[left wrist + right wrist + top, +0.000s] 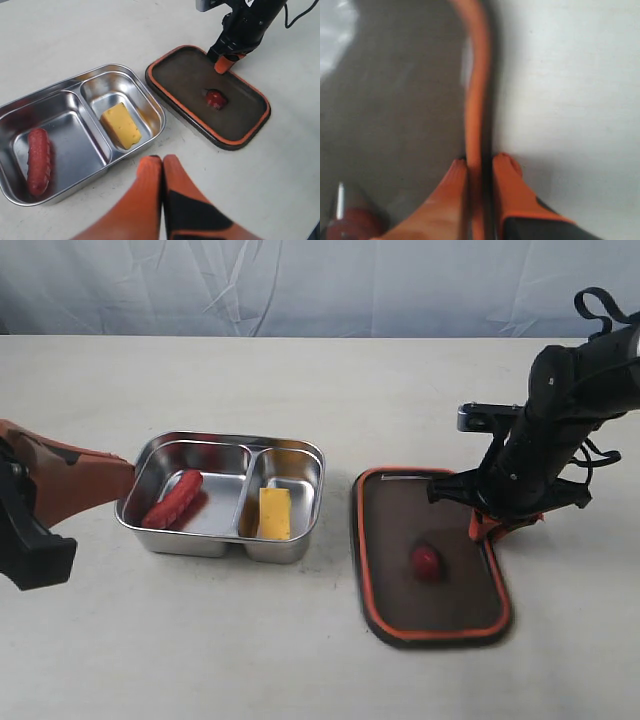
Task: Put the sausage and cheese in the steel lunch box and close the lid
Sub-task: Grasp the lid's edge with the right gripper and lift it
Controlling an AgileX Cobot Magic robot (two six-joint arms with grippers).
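Right claw (480,162) pinches the orange rim of the lid (400,530), one finger on the inside of the edge and one on the outside. That close view is blurred, but the rim appears to be squeezed between the two tips. The lid lies flat on the surface (300,380) with its orange seal facing up and its small red valve (427,562) in the middle. It sits just beside the lunch box (228,437), not touching it.

The sausage (175,500) lies in the box's larger compartment, and the cheese (275,513) in the smaller one, nearer the lid. The box is open.

The left claw (162,161) has its fingers pressed together on nothing. It sits high above the box's outer side, away from the lid; it does not touch the wall.
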